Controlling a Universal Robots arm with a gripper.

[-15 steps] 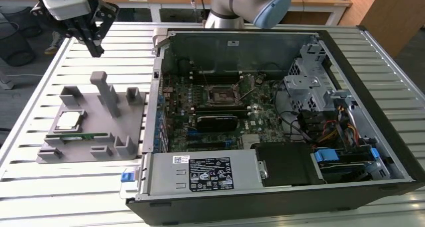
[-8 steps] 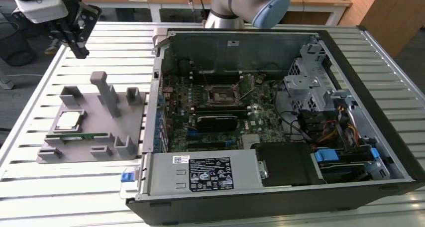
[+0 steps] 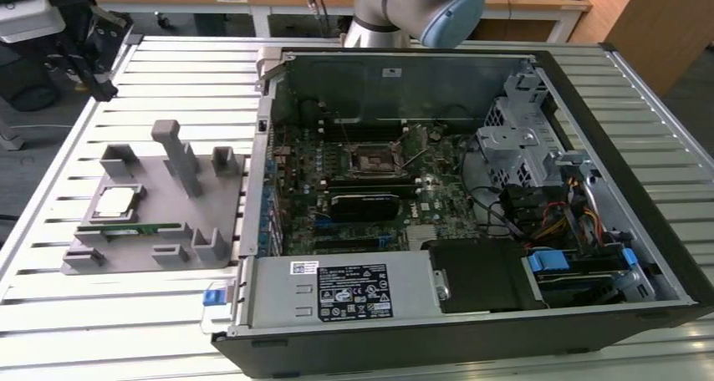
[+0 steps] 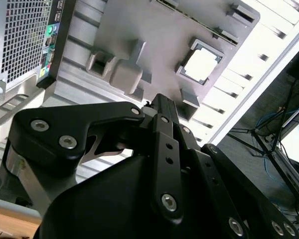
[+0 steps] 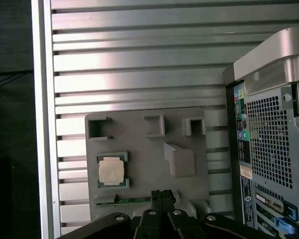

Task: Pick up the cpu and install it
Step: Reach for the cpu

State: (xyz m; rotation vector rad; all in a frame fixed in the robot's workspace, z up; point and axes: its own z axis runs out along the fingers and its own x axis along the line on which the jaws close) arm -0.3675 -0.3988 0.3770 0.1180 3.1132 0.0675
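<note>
We find the cpu (image 3: 115, 201) lying flat with its silver top up in a square pocket of the gray holder (image 3: 145, 241), on the counter (image 3: 67, 331) at the exterior view's left. Being square, it has no long axis. In both wrist views the end effector (image 5: 162, 195) (image 4: 158, 102) points down over the holder, clear of the cpu, fingers pressed together on nothing.

Shiny square cpu (image 3: 116, 202) lies flat in grey fixture (image 3: 167, 210).

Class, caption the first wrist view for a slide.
Gripper near the grey tray holding the cpu, computer case alongside.
</note>
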